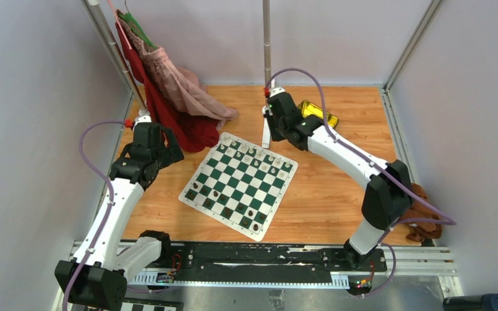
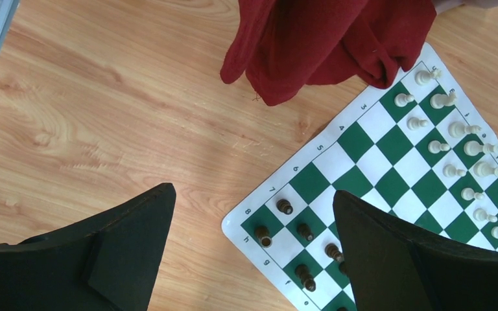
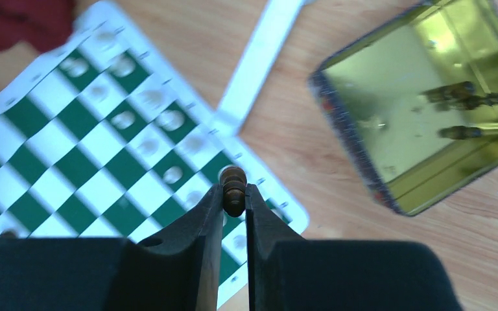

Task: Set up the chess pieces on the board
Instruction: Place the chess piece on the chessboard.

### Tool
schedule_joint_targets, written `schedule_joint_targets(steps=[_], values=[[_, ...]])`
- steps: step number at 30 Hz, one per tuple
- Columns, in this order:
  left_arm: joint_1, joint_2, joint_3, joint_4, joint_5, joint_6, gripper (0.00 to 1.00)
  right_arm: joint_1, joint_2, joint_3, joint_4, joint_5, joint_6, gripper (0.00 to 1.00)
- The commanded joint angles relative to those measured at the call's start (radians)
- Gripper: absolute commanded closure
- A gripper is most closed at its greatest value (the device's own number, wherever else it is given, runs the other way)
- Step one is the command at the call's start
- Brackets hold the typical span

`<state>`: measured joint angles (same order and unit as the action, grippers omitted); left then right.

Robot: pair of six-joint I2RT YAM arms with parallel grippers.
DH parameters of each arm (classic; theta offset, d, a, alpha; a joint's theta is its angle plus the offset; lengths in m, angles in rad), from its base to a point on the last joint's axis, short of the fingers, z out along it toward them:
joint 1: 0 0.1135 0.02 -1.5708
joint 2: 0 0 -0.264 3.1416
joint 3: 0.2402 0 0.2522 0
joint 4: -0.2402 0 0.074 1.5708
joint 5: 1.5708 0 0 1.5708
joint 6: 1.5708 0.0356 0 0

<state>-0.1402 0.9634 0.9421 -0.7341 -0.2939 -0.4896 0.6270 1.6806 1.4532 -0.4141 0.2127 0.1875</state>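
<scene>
1. White link shells and black joints make up the left arm and right arm.
2. A lilac cable, red-tipped, runs along each.
3. The left gripper has matte black wedge fingers.

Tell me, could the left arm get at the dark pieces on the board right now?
Probably yes. The left fingers stand wide open and empty above that corner of the board, the dark pieces sit in plain view below, and the red cloth lies clear of them.

One board and one yellow tin show. Three dark pieces lie in the tin; one brown piece sits in the right hand. On the board stand at least fifteen cream pieces and at least five dark ones.
</scene>
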Motion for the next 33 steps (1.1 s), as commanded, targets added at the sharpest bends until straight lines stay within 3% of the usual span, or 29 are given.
schedule_joint_targets(steps=[1, 15, 33], values=[[0.01, -0.018, -0.008, 0.023, 0.014, -0.016, 0.02, 0.141, -0.08, -0.039, -0.089, 0.031, -0.012, 1.0], [0.01, -0.036, -0.034, 0.029, 0.034, -0.044, 0.03, 0.536, -0.182, -0.132, -0.146, 0.106, 0.062, 1.0], [0.01, -0.034, -0.028, 0.022, 0.044, -0.037, 0.03, 0.702, -0.116, -0.192, -0.063, 0.086, 0.074, 1.0]])
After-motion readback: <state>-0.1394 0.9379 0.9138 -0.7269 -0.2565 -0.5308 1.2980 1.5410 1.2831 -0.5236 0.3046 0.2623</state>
